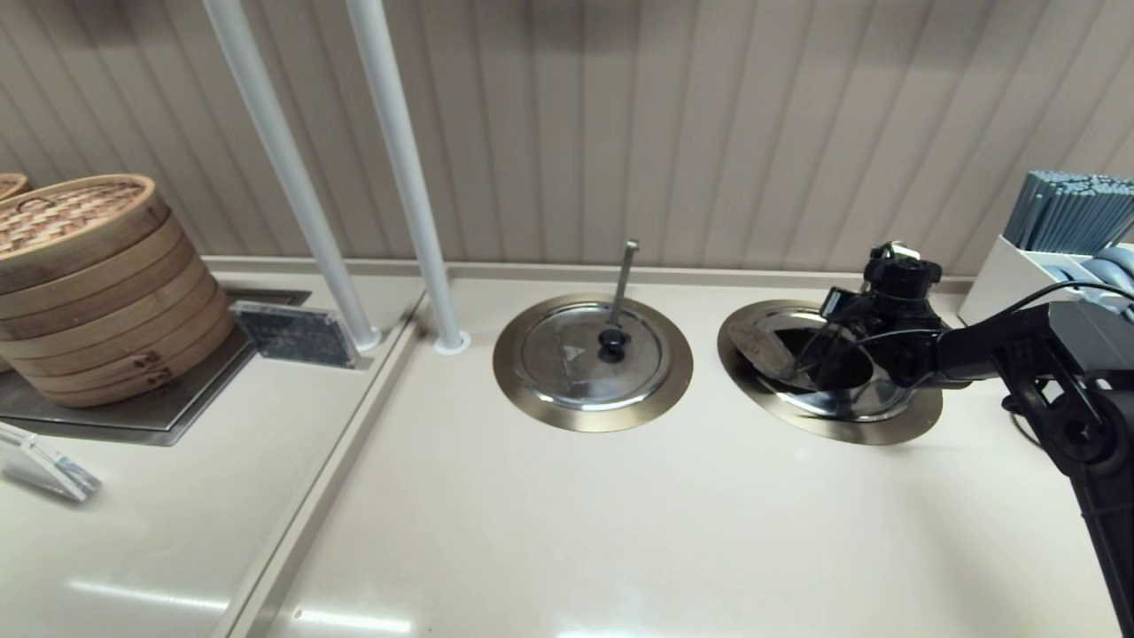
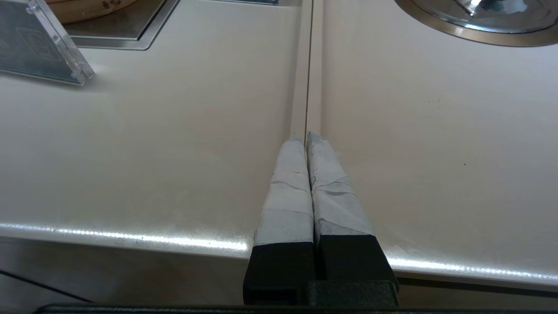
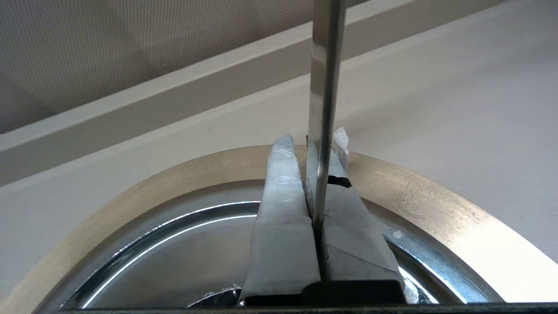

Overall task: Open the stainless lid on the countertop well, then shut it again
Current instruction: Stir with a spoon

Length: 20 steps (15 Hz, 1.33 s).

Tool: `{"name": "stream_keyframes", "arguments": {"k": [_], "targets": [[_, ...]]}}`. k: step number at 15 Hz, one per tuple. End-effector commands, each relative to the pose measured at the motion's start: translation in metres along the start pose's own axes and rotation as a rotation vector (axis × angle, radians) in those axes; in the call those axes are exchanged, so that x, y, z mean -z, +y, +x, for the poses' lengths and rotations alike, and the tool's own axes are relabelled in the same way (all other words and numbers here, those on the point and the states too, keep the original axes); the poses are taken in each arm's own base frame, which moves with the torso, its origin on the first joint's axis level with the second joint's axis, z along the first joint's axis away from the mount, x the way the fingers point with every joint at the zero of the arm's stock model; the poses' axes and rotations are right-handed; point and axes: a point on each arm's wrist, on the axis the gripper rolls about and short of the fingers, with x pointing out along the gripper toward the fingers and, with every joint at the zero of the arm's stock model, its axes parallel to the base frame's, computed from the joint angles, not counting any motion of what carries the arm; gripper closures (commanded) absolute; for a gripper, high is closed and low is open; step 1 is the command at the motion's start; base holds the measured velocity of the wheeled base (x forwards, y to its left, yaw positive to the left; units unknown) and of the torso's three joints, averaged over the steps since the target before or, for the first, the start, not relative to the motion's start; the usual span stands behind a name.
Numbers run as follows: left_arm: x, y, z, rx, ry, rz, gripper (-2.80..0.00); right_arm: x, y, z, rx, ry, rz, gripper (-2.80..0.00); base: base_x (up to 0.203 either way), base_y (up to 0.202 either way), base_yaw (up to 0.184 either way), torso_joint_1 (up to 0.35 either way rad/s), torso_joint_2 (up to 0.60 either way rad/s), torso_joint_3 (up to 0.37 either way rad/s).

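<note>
While the left gripper (image 2: 306, 137) hangs idle over the seam near the front edge of the table (image 1: 620, 532), fingers pressed together on nothing and well apart from the work, the right gripper (image 1: 842, 354) reaches in over the countertop well (image 1: 886, 430) at the table's right side. That arm is by far the nearer. The twin lid (image 1: 592, 354), with its near-vertical rod, sits closed in the neighbouring well to the left.

Seen from the right wrist, the well's broad flange (image 3: 436, 205) curves around the stainless lid (image 3: 187, 244), whose bright rim lies just inside it. The ladle rod (image 3: 324, 87) rises out of the lid with its long axis running up between the right fingers (image 3: 283, 209). They are drawn in against it from either side and appear to pinch it, with their tips over the far part of the flange.

From the head camera the gripper covers the middle of the lid (image 1: 766, 347). The black knob is hidden in every view. A dark patch beneath the gripper could be open well or only a reflection, so whether the lid is seated or tipped cannot be told.
</note>
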Motion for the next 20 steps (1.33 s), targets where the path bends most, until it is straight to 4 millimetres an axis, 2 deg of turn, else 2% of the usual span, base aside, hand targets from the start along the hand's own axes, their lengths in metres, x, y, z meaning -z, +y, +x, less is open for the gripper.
{"name": "stream_keyframes", "arguments": {"k": [1, 5, 7, 8, 10, 15, 17, 18, 20], "targets": [[0.000, 0.000, 0.000, -0.001, 0.000, 0.000, 0.00, -0.017, 0.001, -0.009, -0.004, -0.023, 0.010, 0.00, 0.000, 0.000, 0.000, 0.000, 0.00, 0.000], [0.000, 0.000, 0.000, -0.001, 0.000, 0.000, 0.00, -0.041, 0.001, -0.044, -0.014, 0.000, 0.007, 0.00, 0.000, 0.000, 0.000, 0.000, 0.00, 0.000], [0.000, 0.000, 0.000, -0.001, 0.000, 0.000, 0.00, -0.059, 0.005, -0.059, -0.032, -0.025, 0.009, 0.00, 0.000, 0.000, 0.000, 0.000, 0.00, 0.000], [0.000, 0.000, 0.000, -0.001, 0.000, 0.000, 0.00, -0.062, 0.012, -0.066, -0.048, -0.025, -0.003, 0.00, 0.000, 0.000, 0.000, 0.000, 0.00, 0.000], [0.000, 0.000, 0.000, -0.001, 0.000, 0.000, 0.00, -0.055, 0.015, -0.077, -0.056, 0.009, -0.078, 0.00, 0.000, 0.000, 0.000, 0.000, 0.00, 0.000], [0.000, 0.000, 0.000, -0.001, 0.000, 0.001, 0.00, -0.066, 0.020, -0.081, -0.057, -0.052, -0.076, 0.00, 0.000, 0.000, 0.000, 0.000, 0.00, 0.000], [0.000, 0.000, 0.000, -0.001, -0.001, 0.000, 0.00, -0.061, 0.025, -0.081, -0.072, -0.071, -0.071, 0.00, 0.000, 0.000, 0.000, 0.000, 0.00, 0.000], [0.000, 0.000, 0.000, -0.001, 0.000, 0.001, 0.00, -0.058, 0.028, -0.083, -0.081, -0.068, -0.073, 0.00, 0.000, 0.000, 0.000, 0.000, 0.00, 0.000], [0.000, 0.000, 0.000, -0.001, 0.000, 0.000, 0.00, -0.064, 0.030, -0.094, -0.095, -0.069, -0.079, 0.00, 0.000, 0.000, 0.000, 0.000, 0.00, 0.000]]}}
